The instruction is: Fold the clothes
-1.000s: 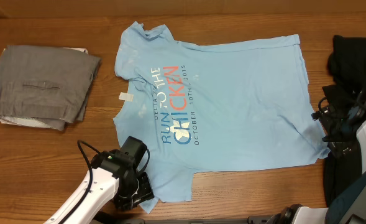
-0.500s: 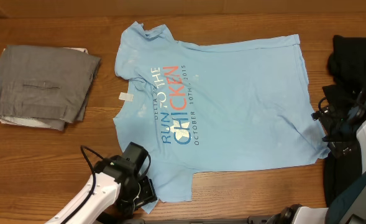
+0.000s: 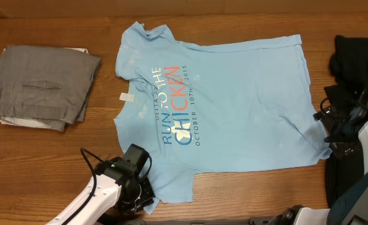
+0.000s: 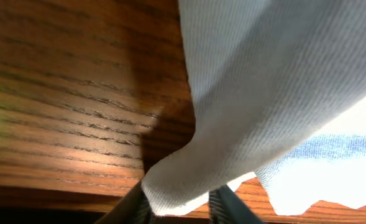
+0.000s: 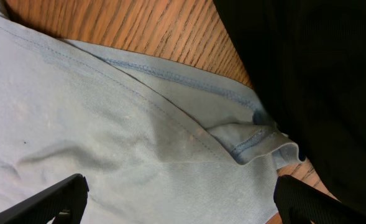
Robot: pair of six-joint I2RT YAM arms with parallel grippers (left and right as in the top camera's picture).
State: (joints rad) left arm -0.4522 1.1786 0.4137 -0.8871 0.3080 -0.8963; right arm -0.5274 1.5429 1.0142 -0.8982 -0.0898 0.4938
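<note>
We see the T-shirt (image 3: 246, 106) is soft, thin cloth, not shiny, with tiny knit lines up close. The table (image 3: 59, 156) is smooth wood with dark wavy lines and a little shine. The grey folded clothes (image 3: 43, 87) by its left edge and the black cloth (image 3: 358, 56) at its right edge look dull and soft.

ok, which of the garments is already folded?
The grey one at far left; the blue T-shirt lies spread flat, and the black garment at right looks bunched.
</note>
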